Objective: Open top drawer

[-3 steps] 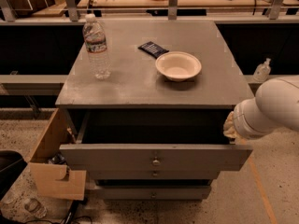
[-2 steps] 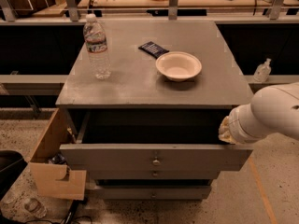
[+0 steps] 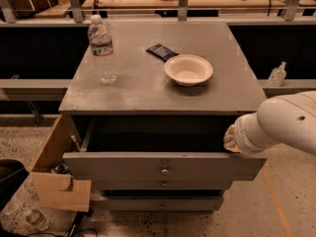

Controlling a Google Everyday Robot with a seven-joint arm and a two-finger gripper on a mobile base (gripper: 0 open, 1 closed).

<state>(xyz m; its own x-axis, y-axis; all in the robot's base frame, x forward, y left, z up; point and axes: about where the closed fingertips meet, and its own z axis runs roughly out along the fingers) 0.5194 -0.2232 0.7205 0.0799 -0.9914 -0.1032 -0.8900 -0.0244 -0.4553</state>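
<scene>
Since the earlier frames, the white arm has crept a little toward 9 o'clock and slightly down, while the top drawer sits about where it was, already pulled well out of the cabinet. Its grey front hangs forward of the worktop edge, and a dark stretch of interior shows between the two.

The pincer is at the drawer's 3 o'clock end, right against the upper rear edge of the front panel near its corner. It is shut, but whether it is clenched or hooked on the panel cannot be told, since the wrist hides its tip.

The relation that matters is this. The drawer front's long axis runs from 9 to 3 o'clock, and almost all of it lies toward 9 o'clock from the pincer. Its small round knob is at the centre, well apart from the pincer. Any further pull toward 6 o'clock would therefore act at one end and not the middle, so the drawer could skew in its runners. The task looks nearly done, and only a short pull seems left, if any.

Two slimmer drawer fronts show below, the lowest slightly open. On the worktop stand a water bottle at 10 o'clock and a cream bowl near 1 o'clock, with a dark flat packet just behind the bowl. All three are far from the arm.
</scene>
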